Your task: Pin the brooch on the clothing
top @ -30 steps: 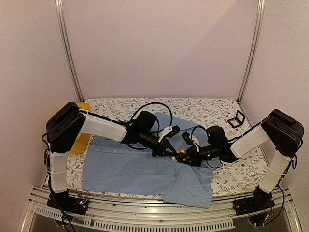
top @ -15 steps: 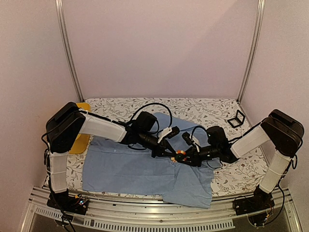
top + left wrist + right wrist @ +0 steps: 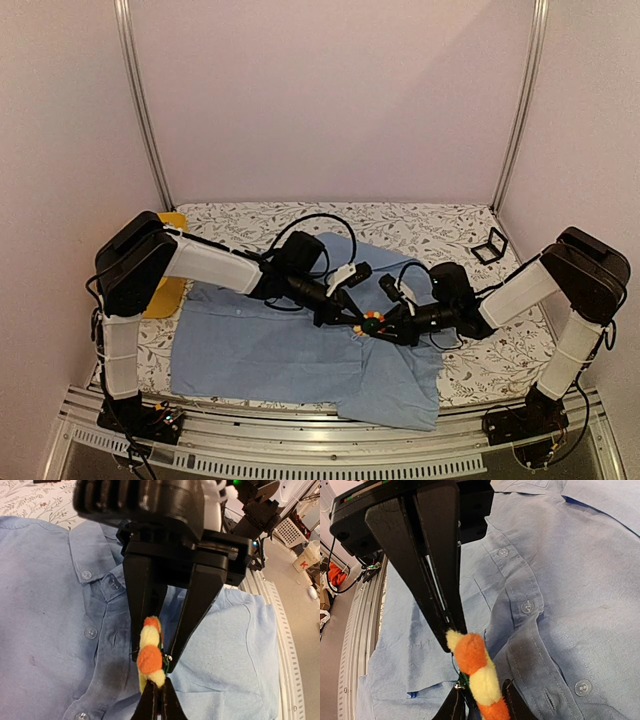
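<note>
The light blue shirt (image 3: 270, 350) lies flat on the table, its button placket showing in the left wrist view (image 3: 50, 605) and the right wrist view (image 3: 570, 555). The brooch (image 3: 372, 322) hangs just above the shirt's middle, edge-on in both wrist views, orange and pale yellow with a green back (image 3: 149, 657) (image 3: 477, 667). My left gripper (image 3: 358, 322) (image 3: 159, 700) is shut on one edge of the brooch. My right gripper (image 3: 386, 326) (image 3: 482, 705) meets it from the opposite side, its fingers part open around the brooch's other edge and the metal pin.
A yellow basket (image 3: 168, 285) sits at the left edge, partly behind the left arm. A small black square frame (image 3: 490, 246) lies at the back right. The floral table cover (image 3: 420, 225) shows behind the shirt. A metal rail (image 3: 300, 440) runs along the front.
Both grippers stay together on the brooch. The brooch has sunk slightly toward the shirt and turned a little, so more of its green back shows from above.
</note>
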Controlling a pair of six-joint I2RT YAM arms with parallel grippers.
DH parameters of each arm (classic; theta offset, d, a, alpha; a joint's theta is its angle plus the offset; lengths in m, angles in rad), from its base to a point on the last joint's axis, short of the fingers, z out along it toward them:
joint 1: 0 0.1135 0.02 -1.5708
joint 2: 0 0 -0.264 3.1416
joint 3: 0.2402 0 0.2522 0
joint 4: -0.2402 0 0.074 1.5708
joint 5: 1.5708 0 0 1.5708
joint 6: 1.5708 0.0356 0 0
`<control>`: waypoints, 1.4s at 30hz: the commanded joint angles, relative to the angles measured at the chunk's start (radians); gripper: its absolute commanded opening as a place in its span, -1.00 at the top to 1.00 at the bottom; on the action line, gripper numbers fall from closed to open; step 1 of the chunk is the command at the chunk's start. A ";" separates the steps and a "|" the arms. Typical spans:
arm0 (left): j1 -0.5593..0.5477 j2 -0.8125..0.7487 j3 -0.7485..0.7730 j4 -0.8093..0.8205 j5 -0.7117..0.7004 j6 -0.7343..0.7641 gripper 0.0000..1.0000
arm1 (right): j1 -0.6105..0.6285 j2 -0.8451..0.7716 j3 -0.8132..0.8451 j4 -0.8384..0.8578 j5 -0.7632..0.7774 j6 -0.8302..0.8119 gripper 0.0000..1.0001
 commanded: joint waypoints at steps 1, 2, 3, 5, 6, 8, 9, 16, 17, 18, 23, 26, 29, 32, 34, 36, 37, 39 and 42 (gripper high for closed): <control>0.003 -0.043 -0.010 -0.025 0.016 0.020 1.00 | -0.011 -0.011 -0.007 0.021 0.014 -0.004 0.48; 0.003 -0.044 -0.010 -0.025 0.016 0.020 1.00 | -0.012 -0.012 -0.006 0.022 0.011 -0.005 0.47; 0.003 -0.044 -0.009 -0.025 0.015 0.021 1.00 | -0.011 -0.012 -0.006 0.020 0.009 -0.006 0.45; 0.002 -0.043 -0.009 -0.025 0.012 0.021 1.00 | -0.011 -0.010 -0.006 0.018 0.005 -0.009 0.38; 0.002 -0.042 -0.009 -0.027 0.010 0.021 1.00 | -0.012 -0.010 -0.008 0.018 0.000 -0.010 0.35; 0.003 -0.042 -0.006 -0.031 0.005 0.022 1.00 | -0.012 -0.010 -0.008 0.017 -0.006 -0.012 0.27; 0.003 -0.042 -0.005 -0.033 0.003 0.023 1.00 | -0.011 -0.011 -0.008 0.017 -0.014 -0.012 0.22; 0.000 -0.050 -0.001 -0.045 -0.038 0.037 1.00 | -0.012 -0.045 -0.022 0.017 -0.062 -0.012 -0.07; -0.002 -0.054 -0.001 -0.047 -0.047 0.042 1.00 | -0.012 -0.063 -0.028 0.017 -0.057 -0.012 -0.10; -0.006 -0.062 -0.003 -0.048 -0.059 0.050 1.00 | -0.013 -0.075 -0.033 0.015 -0.053 -0.012 -0.12; -0.048 -0.105 -0.021 -0.055 -0.174 0.125 1.00 | -0.048 -0.172 -0.060 -0.004 0.030 -0.004 -0.23; -0.092 -0.131 -0.037 -0.065 -0.270 0.190 1.00 | -0.070 -0.240 -0.064 -0.034 0.166 0.052 -0.26; -0.125 -0.135 -0.042 -0.100 -0.330 0.222 1.00 | -0.089 -0.277 -0.066 -0.066 0.252 0.100 -0.26; -0.157 -0.144 -0.042 -0.150 -0.399 0.249 0.94 | -0.090 -0.294 -0.060 -0.112 0.352 0.135 -0.26; -0.185 -0.155 -0.045 -0.170 -0.433 0.269 0.89 | -0.090 -0.299 -0.054 -0.140 0.408 0.157 -0.26; -0.208 -0.163 -0.046 -0.199 -0.450 0.291 0.87 | -0.090 -0.304 -0.056 -0.159 0.442 0.168 -0.26; -0.219 -0.163 -0.042 -0.224 -0.452 0.303 0.84 | -0.090 -0.306 -0.056 -0.165 0.455 0.169 -0.26; -0.247 -0.151 -0.021 -0.297 -0.465 0.328 0.75 | -0.090 -0.314 -0.054 -0.182 0.475 0.172 -0.26; -0.283 -0.148 -0.001 -0.376 -0.455 0.345 0.48 | -0.090 -0.323 -0.049 -0.214 0.501 0.176 -0.26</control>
